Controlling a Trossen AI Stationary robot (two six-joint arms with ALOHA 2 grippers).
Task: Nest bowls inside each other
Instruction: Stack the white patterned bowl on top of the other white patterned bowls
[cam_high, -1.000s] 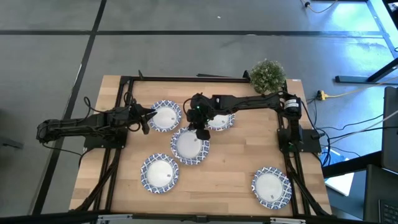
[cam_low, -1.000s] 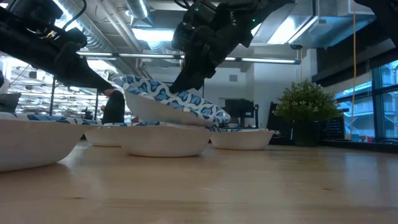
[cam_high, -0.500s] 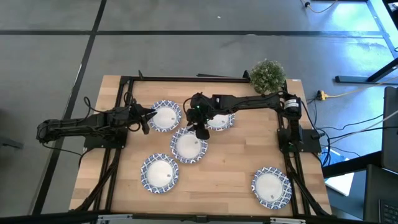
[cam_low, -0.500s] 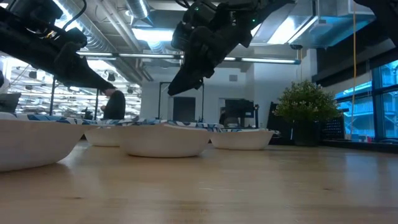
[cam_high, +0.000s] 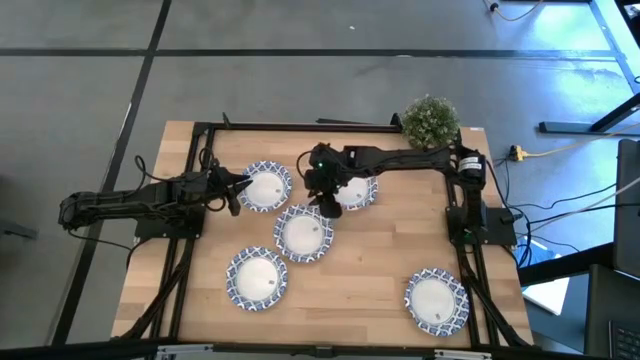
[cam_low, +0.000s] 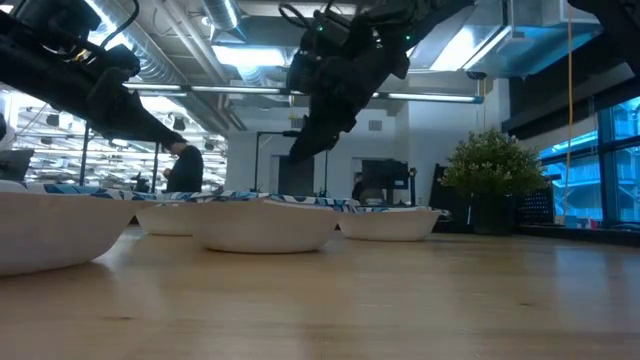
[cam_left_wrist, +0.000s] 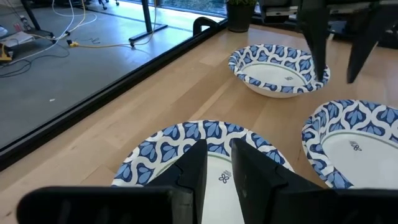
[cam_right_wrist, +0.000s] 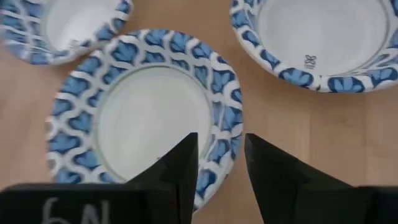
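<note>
Several blue-rimmed white bowls rest on their bases on the wooden table. One is at the far left (cam_high: 265, 187), one at the far middle (cam_high: 352, 192), one in the middle (cam_high: 303, 233), one nearer (cam_high: 257, 278) and one at the near right (cam_high: 437, 300). My right gripper (cam_high: 328, 206) hangs open above the far rim of the middle bowl (cam_right_wrist: 143, 118), clear of it in the low view (cam_low: 300, 152). My left gripper (cam_left_wrist: 217, 165) waits open over the left rim of the far-left bowl (cam_left_wrist: 186, 140). Nothing lies between either pair of fingers.
A small green potted plant (cam_high: 431, 120) stands at the table's far right corner. Black frame rails (cam_high: 190, 250) run along the table's left and right sides. Bare wood lies between the middle bowl and the near-right bowl.
My right gripper has opened and let go of a bowl that it held tilted over the middle bowl. That bowl has dropped flat into the middle bowl. The gripper has since drawn a little toward the table's far edge.
</note>
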